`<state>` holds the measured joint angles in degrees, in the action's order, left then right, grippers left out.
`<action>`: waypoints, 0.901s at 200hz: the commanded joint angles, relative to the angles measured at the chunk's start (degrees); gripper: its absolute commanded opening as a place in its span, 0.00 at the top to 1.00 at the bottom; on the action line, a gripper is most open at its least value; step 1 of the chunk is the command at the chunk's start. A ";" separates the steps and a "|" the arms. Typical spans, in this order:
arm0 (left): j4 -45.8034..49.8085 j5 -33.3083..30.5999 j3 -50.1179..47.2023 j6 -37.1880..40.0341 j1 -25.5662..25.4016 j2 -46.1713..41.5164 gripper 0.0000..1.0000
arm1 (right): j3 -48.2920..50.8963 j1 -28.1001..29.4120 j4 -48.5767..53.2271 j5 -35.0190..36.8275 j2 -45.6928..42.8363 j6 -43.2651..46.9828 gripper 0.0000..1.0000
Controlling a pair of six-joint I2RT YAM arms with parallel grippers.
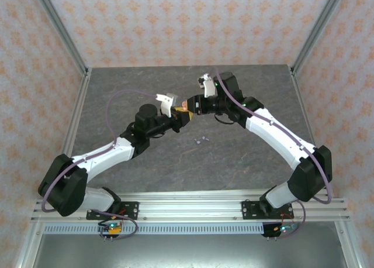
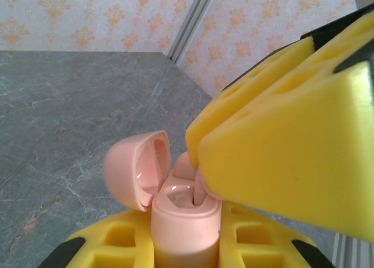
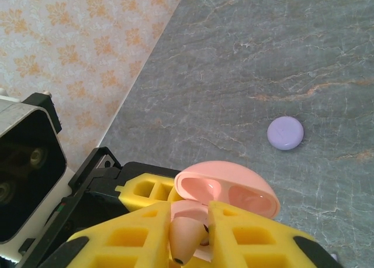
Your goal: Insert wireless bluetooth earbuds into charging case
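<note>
- Left claw [image 2: 187,247] grips a pink plastic charging case [image 2: 184,221], lid open.
- Right claw [image 3: 190,236] pinches a tiny pink plastic earbud [image 3: 186,232] at its open top.

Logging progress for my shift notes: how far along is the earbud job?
Done: case lid open, held by left tool. In hand: right tool holds a pink earbud at its socket. Left: perhaps the small purple pieces on the table, then closing.
</note>
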<state>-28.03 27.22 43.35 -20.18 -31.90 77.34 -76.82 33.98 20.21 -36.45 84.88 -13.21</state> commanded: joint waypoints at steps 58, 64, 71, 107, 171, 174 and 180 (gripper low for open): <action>-0.16 0.82 2.96 4.79 -0.30 -1.00 0.87 | -0.66 0.52 3.52 -1.06 -2.34 0.64 0.54; 0.05 0.81 2.81 5.02 -0.30 -1.07 0.87 | -0.72 0.49 3.57 -0.72 -2.58 0.65 0.52; 0.25 0.73 2.79 5.22 -0.32 -1.08 0.87 | -0.77 0.54 3.80 -0.12 -2.92 0.68 0.51; 0.69 0.81 2.26 5.95 -0.30 -1.59 0.87 | -0.48 0.48 3.96 2.64 -4.46 0.54 0.46; 1.12 1.25 2.08 6.66 -0.34 -2.18 0.87 | -0.45 0.50 3.61 4.04 -4.92 -0.23 0.45; 1.02 1.30 2.09 6.61 -0.28 -2.15 0.87 | -0.43 0.50 3.53 3.94 -4.83 -0.23 0.45; 0.89 1.34 1.98 6.57 -0.35 -2.18 0.87 | -0.52 0.49 3.61 3.91 -4.82 -0.31 0.45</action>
<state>-26.35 27.90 43.86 -14.90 -31.90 76.97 -76.82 34.26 23.24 -33.91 81.73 -13.04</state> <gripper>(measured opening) 0.214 0.551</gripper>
